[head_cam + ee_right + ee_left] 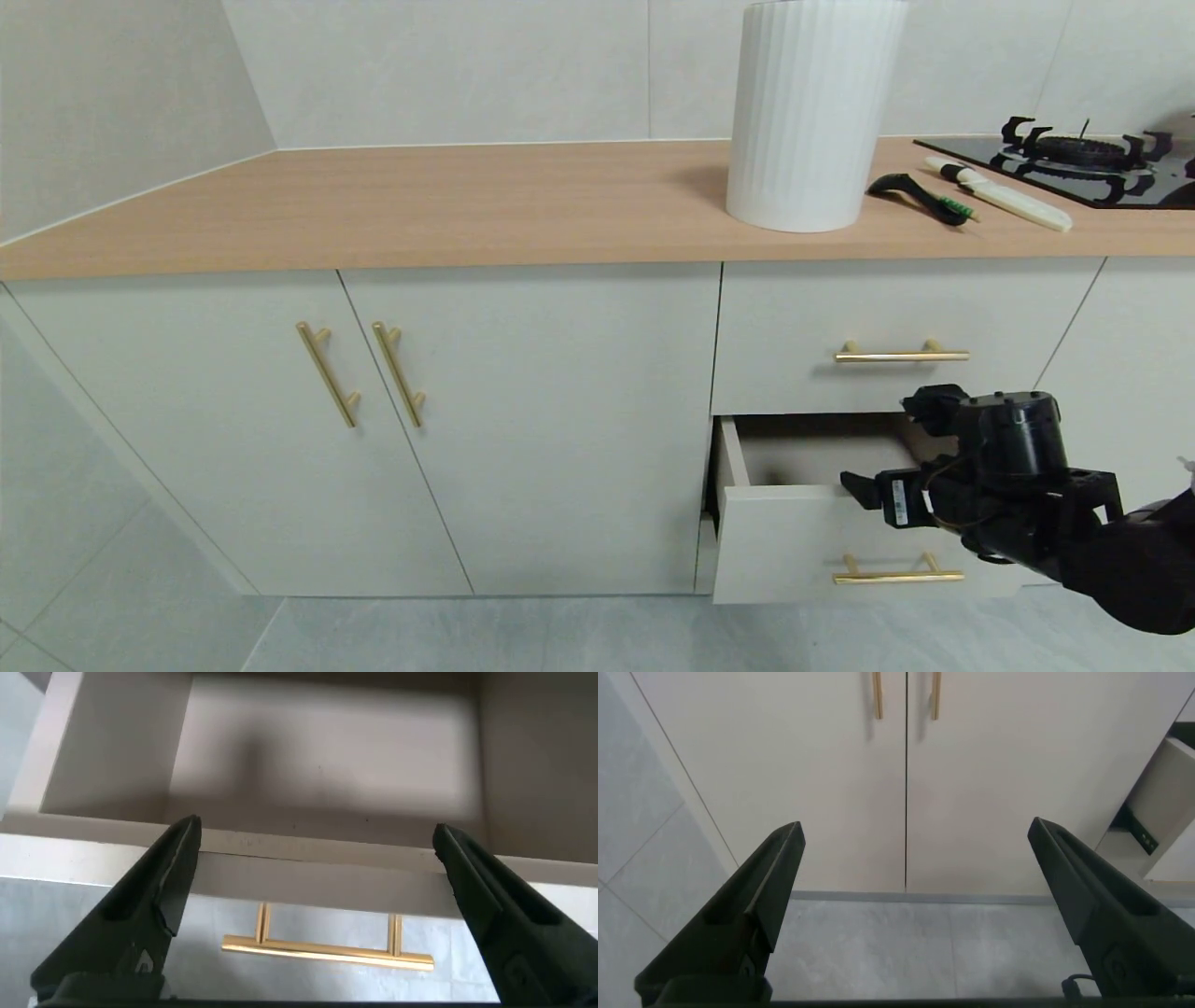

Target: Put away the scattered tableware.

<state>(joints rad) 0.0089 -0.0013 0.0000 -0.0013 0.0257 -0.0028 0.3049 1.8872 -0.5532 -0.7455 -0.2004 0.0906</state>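
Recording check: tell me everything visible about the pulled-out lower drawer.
The lower drawer is pale grey-white and pulled partly out beneath the shut upper drawer. A horizontal brass bar handle sits on its front. Its inside shows bare pale walls and floor. The open right gripper hangs over its front edge; contact is unclear.

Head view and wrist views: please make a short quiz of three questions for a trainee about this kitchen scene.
1. True or false: the lower drawer is pulled open.
2. What lies beside the white ribbed container on the countertop? A) a white knife and a black-handled utensil; B) two plates; C) a mug.
3. Fill in: the right gripper is at this drawer with its fingers ___.
Key: 1 true; 2 A; 3 open.
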